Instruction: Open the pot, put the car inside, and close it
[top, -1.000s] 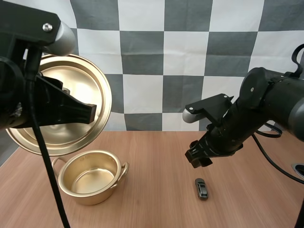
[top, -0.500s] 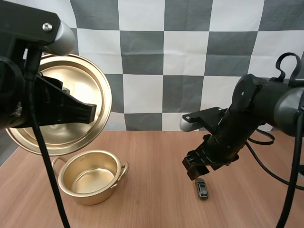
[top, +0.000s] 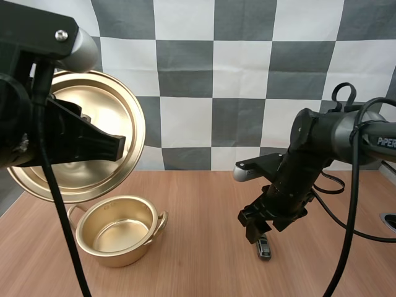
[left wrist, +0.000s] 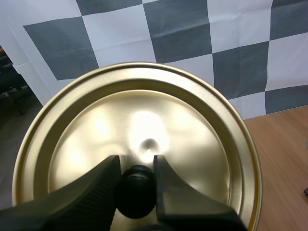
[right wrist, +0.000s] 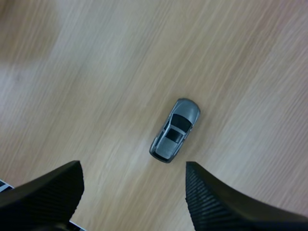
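Pot (top: 117, 252) sits open on table (top: 204, 198), nothing in it yet. Lid (left wrist: 192, 125) is off, held above pot and a bit to its L, tipped near upright. L gripper (left wrist: 136, 166) is closed narrow on lid's black knob (left wrist: 137, 192), one finger each side. Prob. parked there to keep pot's mouth free for the drop, and the knob is the only real handhold.

Car (right wrist: 174, 130) is a small grey toy, flat on table, roof up, well to R of pot. R gripper (right wrist: 132, 167) hangs low over it, on the side away from pot, fingers spread wide, nothing in them. Car lies just past the tips, not yet between them, and sits at a slant to the gap. Wide spread looks meant to give margin for straddling the body across its width.

Judgement: opening is done and the pick is the step in hand. Drop-in and closing are not yet done. Next move needs the tips brought down either side of car w/o hitting table. Car is low and light, so a finger could nudge or spin it.
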Controlling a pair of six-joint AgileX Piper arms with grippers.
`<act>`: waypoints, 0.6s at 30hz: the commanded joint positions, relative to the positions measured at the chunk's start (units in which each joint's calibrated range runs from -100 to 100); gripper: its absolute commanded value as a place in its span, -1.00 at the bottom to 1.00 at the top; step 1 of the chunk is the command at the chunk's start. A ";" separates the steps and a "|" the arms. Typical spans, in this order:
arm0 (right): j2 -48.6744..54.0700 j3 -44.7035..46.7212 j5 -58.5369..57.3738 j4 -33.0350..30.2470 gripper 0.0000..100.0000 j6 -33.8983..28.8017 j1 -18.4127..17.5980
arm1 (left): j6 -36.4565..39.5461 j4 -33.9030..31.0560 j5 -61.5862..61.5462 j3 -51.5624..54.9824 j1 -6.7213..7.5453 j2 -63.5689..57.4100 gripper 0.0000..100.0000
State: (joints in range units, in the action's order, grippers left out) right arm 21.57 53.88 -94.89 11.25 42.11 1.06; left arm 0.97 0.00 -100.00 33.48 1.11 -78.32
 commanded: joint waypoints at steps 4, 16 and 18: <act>-4.87 0.02 3.27 -0.51 1.00 -0.01 0.02 | 0.02 0.00 0.00 -0.06 0.01 -0.02 -1.00; -9.88 0.02 8.20 -3.88 1.00 -1.84 0.02 | 0.02 0.00 0.00 -0.06 0.01 -0.02 -1.00; -10.46 0.02 8.34 -3.88 1.00 -1.84 0.02 | 0.02 0.00 0.00 -0.06 0.01 -0.02 -1.00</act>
State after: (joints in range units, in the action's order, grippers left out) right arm 11.67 53.88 -86.65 7.41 40.32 1.06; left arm 0.97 0.00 -100.00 33.48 1.11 -78.32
